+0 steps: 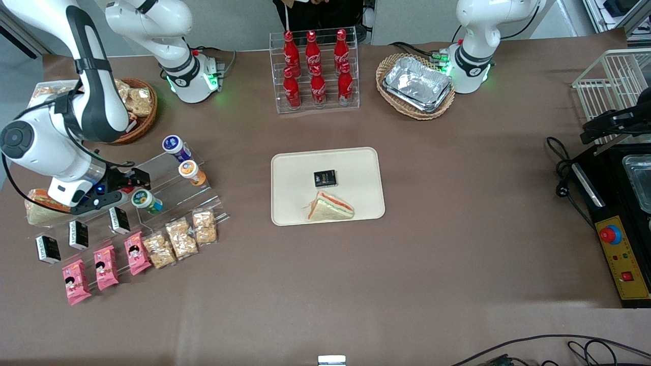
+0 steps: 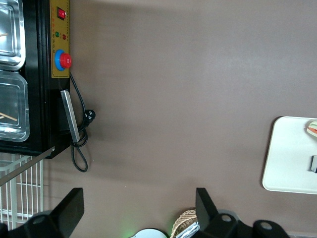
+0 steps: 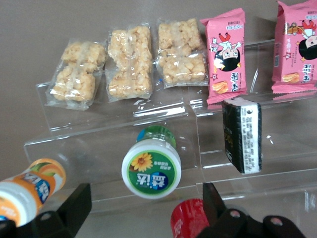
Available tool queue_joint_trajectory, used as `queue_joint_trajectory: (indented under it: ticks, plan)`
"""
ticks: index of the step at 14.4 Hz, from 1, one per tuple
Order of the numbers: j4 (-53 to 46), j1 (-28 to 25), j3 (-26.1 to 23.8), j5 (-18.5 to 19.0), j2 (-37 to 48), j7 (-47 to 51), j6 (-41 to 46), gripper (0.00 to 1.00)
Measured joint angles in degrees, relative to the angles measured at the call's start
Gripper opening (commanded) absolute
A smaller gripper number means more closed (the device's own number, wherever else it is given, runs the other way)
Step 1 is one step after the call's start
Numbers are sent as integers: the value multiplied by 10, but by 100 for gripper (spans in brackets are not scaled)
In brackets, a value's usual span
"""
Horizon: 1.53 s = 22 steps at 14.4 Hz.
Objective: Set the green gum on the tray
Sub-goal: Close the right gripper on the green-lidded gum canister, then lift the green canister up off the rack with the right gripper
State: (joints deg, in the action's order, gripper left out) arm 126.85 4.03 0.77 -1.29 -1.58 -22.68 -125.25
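The green gum [image 1: 146, 200] lies on a clear acrylic step rack [image 1: 168, 190] at the working arm's end of the table. In the right wrist view its white lid with green print [image 3: 151, 168] faces the camera, between my spread fingers [image 3: 74, 203]. My gripper [image 1: 124, 184] is open and empty, well above the gum, not touching it. The cream-beige tray [image 1: 356, 168] lies in the middle of the table and holds a sandwich [image 1: 329, 207] and a small black packet [image 1: 324, 178]. The tray's corner also shows in the left wrist view [image 2: 287, 158].
On the rack, an orange-lidded bottle [image 1: 191, 172], a blue-lidded bottle [image 1: 175, 146] and a red-lidded bottle [image 3: 190, 218] lie near the gum. Black packets [image 1: 79, 234], pink snack packs [image 1: 106, 267] and rice crackers [image 1: 182, 237] fill the lower steps. Cola bottles [image 1: 315, 68] and a basket of foil trays [image 1: 417, 84] stand farther back.
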Motion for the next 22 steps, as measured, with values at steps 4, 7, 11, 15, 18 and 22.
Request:
queue_joint_trajectory:
  ticks: [4,7,11,15,18,22]
  plan:
    - [5,0,0,0,-17,-4,-26,100]
    - [21,0,0,-1,-38,-5,-70,94]
    - [27,0,0,-1,-48,-5,-81,48]
    - [10,0,-1,-12,-46,-6,-63,42]
    - [-36,0,-2,-16,-43,-6,-1,42]
    - [-148,0,-1,-16,-33,-6,154,43]
